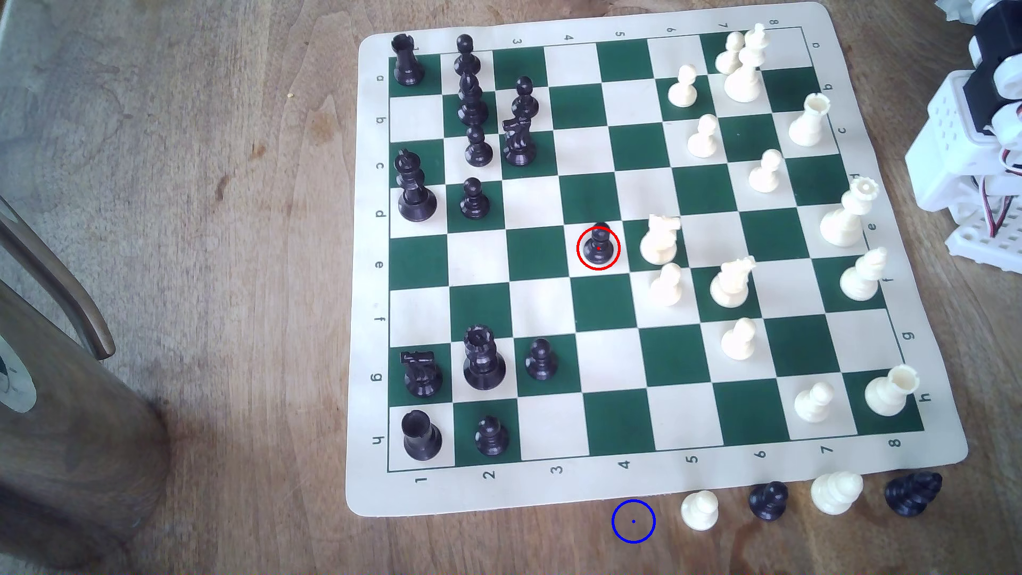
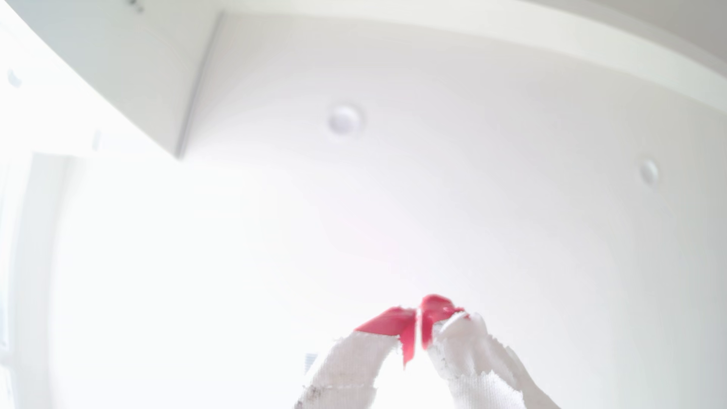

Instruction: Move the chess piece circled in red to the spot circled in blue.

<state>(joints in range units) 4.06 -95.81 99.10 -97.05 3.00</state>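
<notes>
Glossy black pawn (image 1: 599, 246), matt vinyl-looking chess mat (image 1: 586, 486), grainy brown wooden table (image 1: 221, 221), pincer (image 2: 418, 314) wrapped in rough white cloth

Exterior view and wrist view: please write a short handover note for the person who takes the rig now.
Tool: in the wrist view its red-tipped fingers meet, shut, holding nothing, pointed at a white ceiling. The arm sits folded at the exterior view's right edge, off the board.
Black pawn circled in red: upright on a white square near the board's centre, a white knight close beside it.
Blue-circled spot: bare wood just below the mat's near edge, left of a white pawn.
Done: nothing yet.
Left: reach, grasp the pawn, lift clear, set it in the blue ring.
</notes>
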